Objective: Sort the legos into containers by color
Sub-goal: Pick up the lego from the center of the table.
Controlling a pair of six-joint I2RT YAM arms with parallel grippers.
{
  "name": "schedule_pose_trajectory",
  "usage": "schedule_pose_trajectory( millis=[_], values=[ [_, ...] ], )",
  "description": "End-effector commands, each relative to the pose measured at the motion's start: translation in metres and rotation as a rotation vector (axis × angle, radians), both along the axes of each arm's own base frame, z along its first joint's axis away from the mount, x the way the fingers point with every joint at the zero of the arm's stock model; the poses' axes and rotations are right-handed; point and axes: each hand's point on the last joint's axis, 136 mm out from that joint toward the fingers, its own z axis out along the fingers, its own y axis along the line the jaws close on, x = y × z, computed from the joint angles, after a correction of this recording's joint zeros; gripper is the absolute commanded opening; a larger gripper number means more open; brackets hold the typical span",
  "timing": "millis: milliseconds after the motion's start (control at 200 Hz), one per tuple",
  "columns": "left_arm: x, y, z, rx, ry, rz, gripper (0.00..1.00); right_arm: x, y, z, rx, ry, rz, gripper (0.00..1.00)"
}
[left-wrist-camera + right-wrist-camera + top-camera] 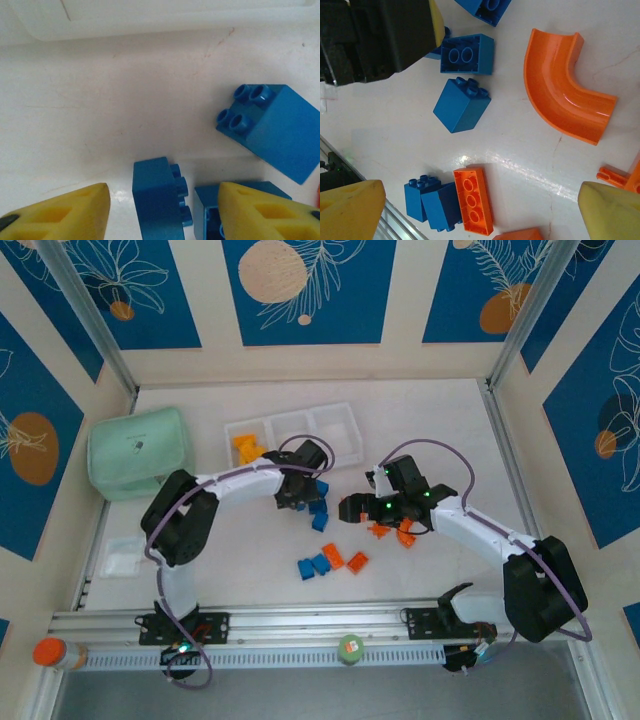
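So the way we read it, this one comes down to the left gripper [163, 187] and the blue brick [157, 202] sitting right in the gap between its yellow fingers [55, 215]. The jaws are parted, with table showing on both sides of the brick, so nothing is gripped yet. The brick lies on its side. Its long axis runs straight away from the wrist camera, across the closing line, which is good for us, and its studs face the finger on the right of that view. It looks roughly centred, so we'd guess a plain squeeze would catch it on the flat back and the studs. What bugs us is the second blue brick [207, 212] tucked just beside and partly under that same finger, since it could get nudged or pinched along with the first. A third blue brick [272, 132] sits further out, tilted, well apart from the jaws. The tray [335, 412] lies just ahead of the left gripper, and its end compartment holds the yellow bricks [247, 448]. So the carry for a blue one is short, and this arm is clearly the nearer one. The right gripper [480, 187] hangs wide open and holds nothing, over the orange pieces with the orange arch [560, 95] nearby.
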Motion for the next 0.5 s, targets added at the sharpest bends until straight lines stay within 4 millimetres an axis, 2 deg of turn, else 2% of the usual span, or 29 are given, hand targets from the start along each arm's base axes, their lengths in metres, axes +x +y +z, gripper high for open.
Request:
schedule_pose_trajectory(
  millis=[0,275,495],
  values=[
    [0.009,0.004,-0.003,0.022,-0.005,0.019,0.54,-0.002,0.0,0.004,0.013,-0.01,0.015,0.99],
    [0.006,0.005,-0.014,0.024,0.026,0.017,0.33,-0.001,0.001,0.003,0.021,-0.003,0.015,0.99],
    [0.002,0.01,-0.003,0.022,0.012,0.015,0.23,0.0,0.0,0.005,0.027,-0.006,0.014,0.99]
  ],
)
